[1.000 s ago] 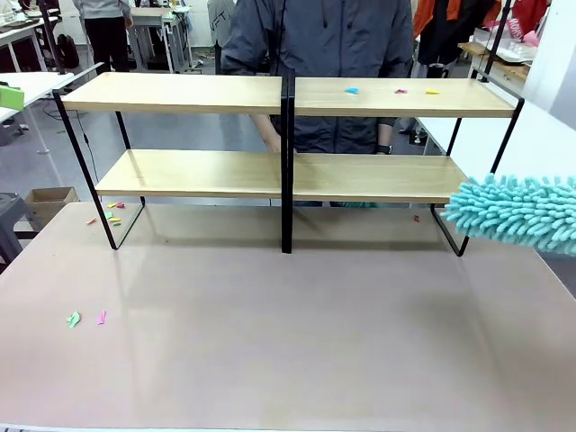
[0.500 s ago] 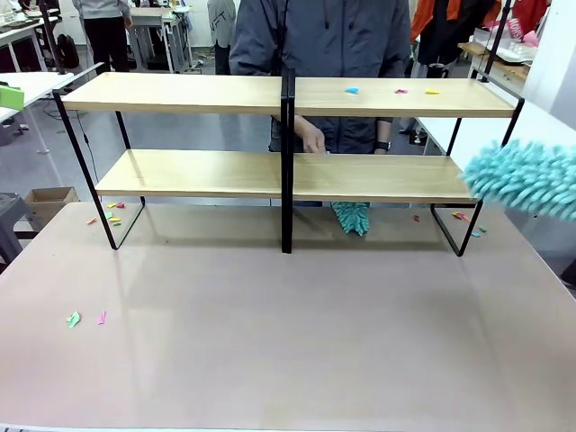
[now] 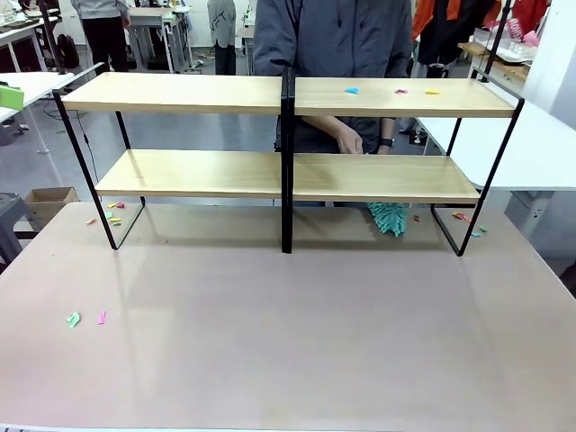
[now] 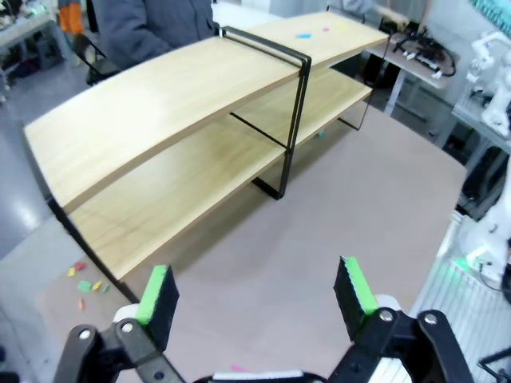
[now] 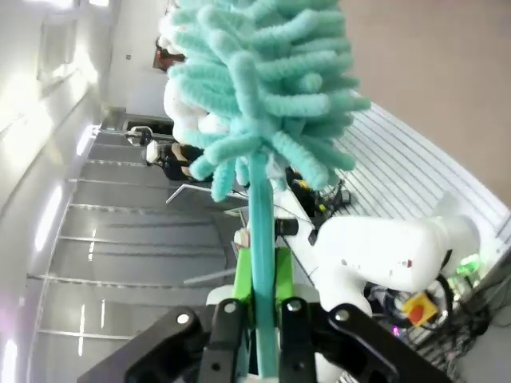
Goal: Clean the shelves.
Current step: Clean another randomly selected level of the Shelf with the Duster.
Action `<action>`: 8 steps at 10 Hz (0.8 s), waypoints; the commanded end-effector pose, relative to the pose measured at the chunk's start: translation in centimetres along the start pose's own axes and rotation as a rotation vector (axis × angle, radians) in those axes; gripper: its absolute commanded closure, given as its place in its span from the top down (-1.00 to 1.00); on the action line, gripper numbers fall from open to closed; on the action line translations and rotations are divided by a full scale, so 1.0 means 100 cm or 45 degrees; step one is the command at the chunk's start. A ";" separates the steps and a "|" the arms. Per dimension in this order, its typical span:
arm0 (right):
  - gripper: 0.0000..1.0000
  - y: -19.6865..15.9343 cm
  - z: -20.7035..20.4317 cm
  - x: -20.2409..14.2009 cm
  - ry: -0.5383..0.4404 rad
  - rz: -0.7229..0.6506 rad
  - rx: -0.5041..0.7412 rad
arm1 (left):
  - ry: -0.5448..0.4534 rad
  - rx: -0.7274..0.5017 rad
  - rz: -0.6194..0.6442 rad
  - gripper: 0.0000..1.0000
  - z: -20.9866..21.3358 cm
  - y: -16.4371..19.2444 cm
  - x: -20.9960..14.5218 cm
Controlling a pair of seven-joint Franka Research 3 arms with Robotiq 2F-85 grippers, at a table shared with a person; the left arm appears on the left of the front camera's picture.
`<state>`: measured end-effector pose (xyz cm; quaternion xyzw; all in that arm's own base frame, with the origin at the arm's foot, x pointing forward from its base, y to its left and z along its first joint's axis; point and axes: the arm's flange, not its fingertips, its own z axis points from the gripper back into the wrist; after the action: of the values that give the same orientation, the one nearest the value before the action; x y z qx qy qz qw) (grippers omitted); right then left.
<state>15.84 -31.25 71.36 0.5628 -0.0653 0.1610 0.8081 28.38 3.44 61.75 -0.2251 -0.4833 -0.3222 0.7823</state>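
Beige tabletop carries the shelves along its far side, a person standing behind them, holding a small teal duster under the lower board. Left gripper hangs wide open with nothing in it, while right gripper is clamped on a teal duster handle.

Shelves at tabletop's far edge, person behind, duster beneath lower right board

Coloured paper scraps lie on the beige tabletop.
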 end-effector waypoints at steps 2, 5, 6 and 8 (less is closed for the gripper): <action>-0.75 0.000 0.000 0.000 0.000 0.000 0.000 | -0.003 -0.010 0.002 1.00 -0.002 0.001 0.000; -0.75 0.000 0.000 0.000 0.000 0.000 0.000 | -0.003 -0.010 0.002 1.00 -0.002 0.001 0.000; -0.75 0.000 0.000 0.000 0.000 0.000 0.000 | -0.003 -0.010 0.002 1.00 -0.002 0.001 0.000; -0.75 0.000 0.000 0.000 0.000 0.000 0.000 | -0.003 -0.010 0.002 1.00 -0.002 0.001 0.000</action>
<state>16.12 -31.41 71.41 0.5644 -0.0618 0.1605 0.8074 28.38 3.44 61.75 -0.2251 -0.4832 -0.3222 0.7823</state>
